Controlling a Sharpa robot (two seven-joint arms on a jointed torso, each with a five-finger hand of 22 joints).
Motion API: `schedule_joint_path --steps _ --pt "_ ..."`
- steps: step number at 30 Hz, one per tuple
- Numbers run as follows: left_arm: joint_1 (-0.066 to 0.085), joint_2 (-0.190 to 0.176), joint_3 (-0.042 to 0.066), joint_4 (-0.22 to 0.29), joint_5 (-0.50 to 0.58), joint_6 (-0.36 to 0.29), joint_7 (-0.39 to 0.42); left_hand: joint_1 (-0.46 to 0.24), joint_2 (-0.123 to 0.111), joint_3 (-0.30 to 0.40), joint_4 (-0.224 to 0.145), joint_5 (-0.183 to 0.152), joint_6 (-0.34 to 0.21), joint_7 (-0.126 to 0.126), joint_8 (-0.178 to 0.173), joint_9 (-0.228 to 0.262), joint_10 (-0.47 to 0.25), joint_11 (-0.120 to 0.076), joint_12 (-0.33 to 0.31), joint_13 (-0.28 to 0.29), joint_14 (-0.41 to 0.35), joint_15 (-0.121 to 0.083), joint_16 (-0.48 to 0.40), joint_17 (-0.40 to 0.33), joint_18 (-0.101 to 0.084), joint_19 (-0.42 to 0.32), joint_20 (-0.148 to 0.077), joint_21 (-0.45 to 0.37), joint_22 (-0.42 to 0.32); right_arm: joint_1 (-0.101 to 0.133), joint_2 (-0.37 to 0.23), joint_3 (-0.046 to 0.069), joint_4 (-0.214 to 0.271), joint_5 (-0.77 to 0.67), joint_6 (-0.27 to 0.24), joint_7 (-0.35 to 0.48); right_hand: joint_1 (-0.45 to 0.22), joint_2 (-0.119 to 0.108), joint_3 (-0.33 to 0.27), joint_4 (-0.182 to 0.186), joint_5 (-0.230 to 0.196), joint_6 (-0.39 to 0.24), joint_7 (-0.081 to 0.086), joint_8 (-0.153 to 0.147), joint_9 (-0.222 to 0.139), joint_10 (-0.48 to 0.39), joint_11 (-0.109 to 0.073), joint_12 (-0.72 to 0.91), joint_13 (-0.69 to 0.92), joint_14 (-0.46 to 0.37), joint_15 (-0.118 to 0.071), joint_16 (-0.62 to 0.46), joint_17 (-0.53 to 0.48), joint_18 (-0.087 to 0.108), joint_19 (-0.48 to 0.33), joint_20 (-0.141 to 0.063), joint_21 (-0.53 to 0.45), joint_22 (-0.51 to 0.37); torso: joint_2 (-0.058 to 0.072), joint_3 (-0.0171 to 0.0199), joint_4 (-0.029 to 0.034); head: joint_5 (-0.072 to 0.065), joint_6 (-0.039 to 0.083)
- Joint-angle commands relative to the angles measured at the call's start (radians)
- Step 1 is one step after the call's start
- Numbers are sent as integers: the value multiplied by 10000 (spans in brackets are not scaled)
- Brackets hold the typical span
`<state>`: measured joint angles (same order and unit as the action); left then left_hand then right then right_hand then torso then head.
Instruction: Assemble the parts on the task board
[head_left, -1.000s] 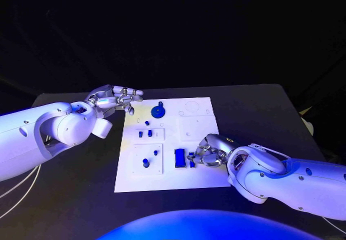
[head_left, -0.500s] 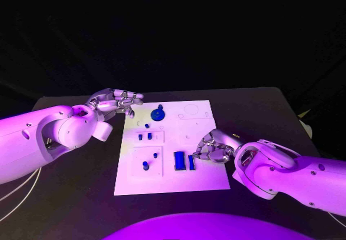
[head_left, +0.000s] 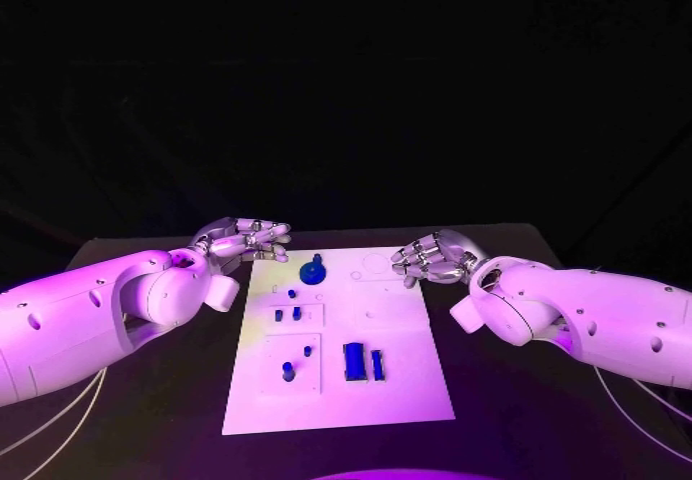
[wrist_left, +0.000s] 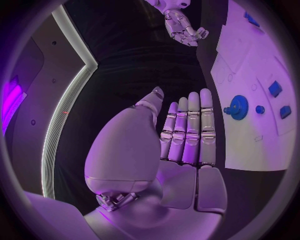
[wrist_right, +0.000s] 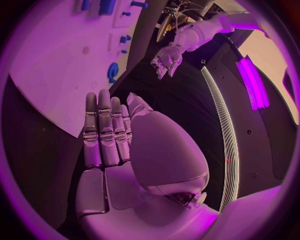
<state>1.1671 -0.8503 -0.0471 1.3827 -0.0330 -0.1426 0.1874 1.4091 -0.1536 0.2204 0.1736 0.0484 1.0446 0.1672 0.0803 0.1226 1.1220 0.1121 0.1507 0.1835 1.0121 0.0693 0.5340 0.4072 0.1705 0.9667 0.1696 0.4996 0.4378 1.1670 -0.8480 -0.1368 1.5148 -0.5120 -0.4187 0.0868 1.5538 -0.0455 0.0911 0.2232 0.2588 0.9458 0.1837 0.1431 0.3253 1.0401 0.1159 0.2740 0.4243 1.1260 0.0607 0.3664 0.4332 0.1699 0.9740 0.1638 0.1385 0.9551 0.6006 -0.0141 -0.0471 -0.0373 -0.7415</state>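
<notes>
The white task board (head_left: 397, 345) lies in the middle of the black table. On it a round blue part with a knob (head_left: 315, 270) stands near the far end. Small blue pieces (head_left: 289, 313) sit in the left panels. Two upright blue blocks (head_left: 355, 361) stand side by side nearer me. My left hand (head_left: 245, 240) hovers off the board's far left corner and holds nothing. In the left wrist view its fingers (wrist_left: 187, 127) lie straight beside the round part (wrist_left: 237, 106). My right hand (head_left: 433, 255) is over the board's far right edge, fingers (wrist_right: 103, 132) straight, holding nothing.
Bare black table (head_left: 562, 420) surrounds the board on all sides. Each wrist view shows the other hand across the board: the right hand (wrist_left: 184, 27) and the left hand (wrist_right: 165, 59).
My right hand has left the blue blocks at the board's near right and moved to the board's far right edge. The head camera has shifted. The left hand stays by the far left corner.
</notes>
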Motion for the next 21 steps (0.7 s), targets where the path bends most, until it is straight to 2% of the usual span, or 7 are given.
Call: schedule_joint_path --steps 1,8,16,17,18,19,21 --pt "-83 402 -5 -435 893 -230 600 117 144 -262 48 20 -268 3 -137 -98 -364 248 -369 -210 -664 335 -1212 -546 -66 -681 305 -1002 -619 75 431 39 -920 2634 956 1900 18 -61 182 4 -248 144 52 -235 -321 188 95 -490 -858 -397 238 -980 -623 59 -444 254 -597 -651 -374 -144 -13 24 371" --pt "-389 1147 -4 -1202 1308 -1061 1419 286 317 -1148 227 -8 -1214 -73 -174 -493 -1635 402 -883 -838 -2382 826 -3581 -1804 -457 -2608 1164 -3349 -2083 97 1416 79 -2686 3318 1441 2633 -457 -104 108 -245 -494 179 222 -803 -1073 16 414 -1551 -2624 -946 744 -2656 -2074 132 -1481 871 -783 -2566 -617 -177 0 94 747" --pt "-690 1620 8 -1554 1453 -1532 1956 512 543 -1650 424 -13 -1471 -110 -159 -567 -2168 362 -880 -1193 -2944 868 -4411 -2555 -508 -3204 1217 -4097 -2781 61 2018 103 -3793 3653 1621 3072 -1027 238 -335 -927 -519 -6 317 -805 -1831 -14 570 -2108 -3588 -880 903 -3047 -3180 165 -1840 1069 -768 -4311 -690 -169 89 115 925" --pt "-671 1579 -5 -1538 1140 -1094 1300 -3906 782 -2204 -223 -484 -4121 -587 -803 -1226 -4847 -56 -1507 -1835 -5089 395 -5340 -2983 -744 -5151 343 -4996 -3240 80 1972 101 -3711 3204 1157 2455 -5321 455 -911 -1283 -1102 -2790 -326 -1431 -2238 -3127 -1 -2740 -4243 -3983 407 -3664 -3501 -510 -4179 262 -1385 -5844 -648 -174 45 107 888" --pt "-672 1578 -4 -1531 1139 -1104 1304 -3904 827 -2204 -238 -484 -4172 -589 -803 -1226 -4893 -79 -1507 -1835 -5107 386 -5340 -3018 -743 -5164 329 -4996 -3269 77 1969 103 -3702 3208 1147 2459 -5411 455 -911 -1335 -1114 -2835 -327 -1431 -2278 -3165 21 -2740 -4243 -4023 426 -3664 -3552 -509 -4215 252 -1385 -5938 -647 -172 49 110 893" --pt "-675 1573 -1 -1512 1134 -1134 1315 -4169 1536 -2204 -286 -484 -4357 -611 -803 -1226 -5080 -110 -1507 -1835 -5250 359 -5340 -3055 -797 -5282 269 -4996 -3305 69 1961 112 -3675 3220 1117 2471 -5740 455 -911 -1378 -1170 -3051 -365 -1431 -2319 -3384 2 -2740 -4243 -4240 409 -3664 -3590 -510 -4391 206 -1385 -6069 -645 -163 61 117 908" --pt "-686 1553 10 -1434 1116 -1252 1361 -4912 1536 -2204 -384 -484 -4807 -685 -803 -1226 -5535 -184 -1507 -1835 -5607 288 -5340 -3134 -835 -5606 138 -4996 -3388 38 1928 144 -3567 3269 999 2518 -6481 455 -911 -1456 -1278 -3532 -477 -1431 -2392 -3903 -77 -2740 -4243 -4761 334 -3664 -4332 -511 -4787 67 -1385 -6335 -635 -127 109 147 967"
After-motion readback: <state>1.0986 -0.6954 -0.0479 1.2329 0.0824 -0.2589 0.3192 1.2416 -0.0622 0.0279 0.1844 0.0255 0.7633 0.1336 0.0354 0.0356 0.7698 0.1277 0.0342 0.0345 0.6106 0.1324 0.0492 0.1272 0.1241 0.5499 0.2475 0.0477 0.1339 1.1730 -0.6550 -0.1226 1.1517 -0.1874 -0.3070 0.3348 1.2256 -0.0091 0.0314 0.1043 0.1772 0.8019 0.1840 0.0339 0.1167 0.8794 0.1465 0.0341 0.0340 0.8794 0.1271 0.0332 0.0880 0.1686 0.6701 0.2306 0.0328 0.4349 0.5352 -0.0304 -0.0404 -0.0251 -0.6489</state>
